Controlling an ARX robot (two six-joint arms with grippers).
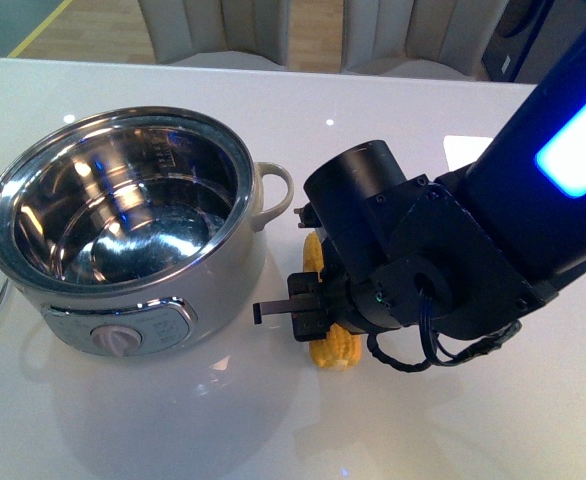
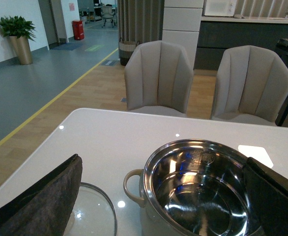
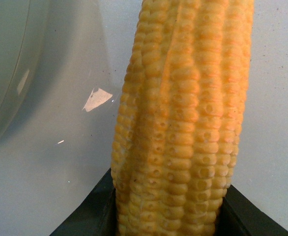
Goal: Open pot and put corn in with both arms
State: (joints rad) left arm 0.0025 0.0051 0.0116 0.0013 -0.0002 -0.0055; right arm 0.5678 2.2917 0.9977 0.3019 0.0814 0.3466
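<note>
Your right gripper has its fingers closed against both flanks of the corn, which lies on the table just beside the open pot. Grip firmly mid-cob, lift straight, clear the steel rim, then lower it in. Your left gripper is spread wide and empty. The glossy white top looks slippery; the lid rests beside the pot, two chairs beyond
</note>
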